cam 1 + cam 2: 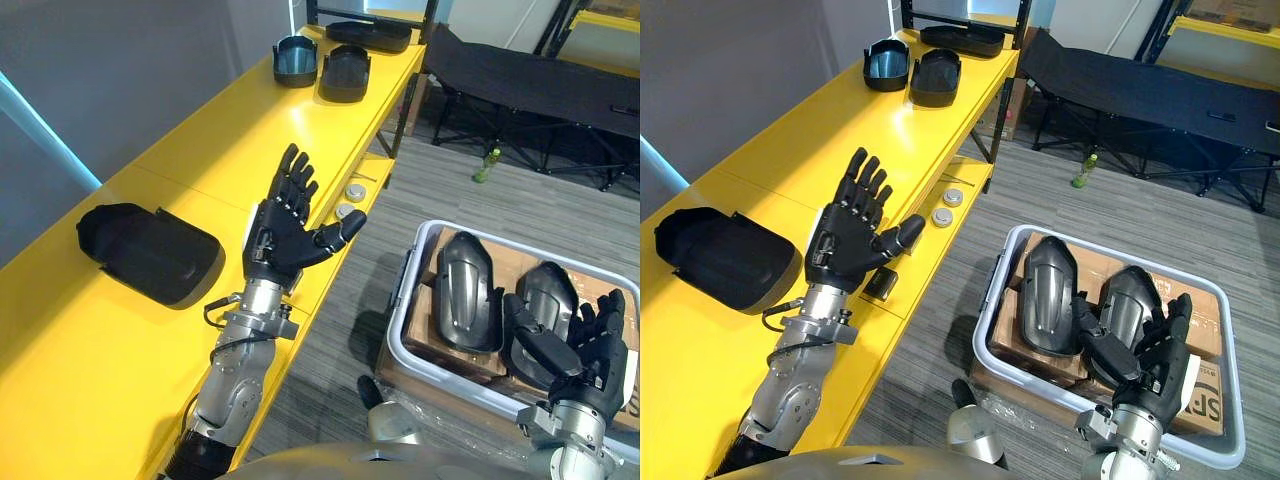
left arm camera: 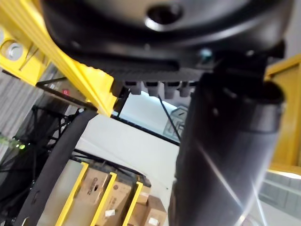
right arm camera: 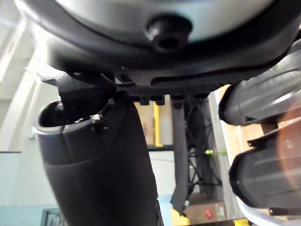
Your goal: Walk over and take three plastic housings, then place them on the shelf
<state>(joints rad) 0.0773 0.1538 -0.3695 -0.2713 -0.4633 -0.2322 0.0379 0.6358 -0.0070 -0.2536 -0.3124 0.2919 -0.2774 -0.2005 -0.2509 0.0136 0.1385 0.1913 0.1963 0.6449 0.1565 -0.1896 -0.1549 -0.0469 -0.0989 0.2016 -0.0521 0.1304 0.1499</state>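
The right hand [image 1: 588, 348] is at the lower right of the frame, fingers spread and holding nothing. It seems to hang above a grey housing [image 1: 548, 285] that lies in a bin [image 1: 408, 300] on the floor, with a second housing [image 1: 468, 290] just beside it. How high the hand is above the shell cannot be told. The left hand [image 1: 285, 228] is at mid-frame, also spread and empty, raised over the front edge of the yellow shelf [image 1: 200, 150]. A lone housing [image 1: 150, 252] lies on the shelf at the left of the frame, near that hand but apart from it. More housings [image 1: 345, 72] sit at the shelf's far end, at the top.

The step in hand looks like a pick of the lone housing from the shelf with the left hand. To do it well, bring the palm down along the shell's length, with the thumb on one long edge and the fingers on the other. The smooth shell will likely slip under a pinch. Lift straight up so it is not dragged along the shelf. The bare shelf nearby looks like the place to set it down.
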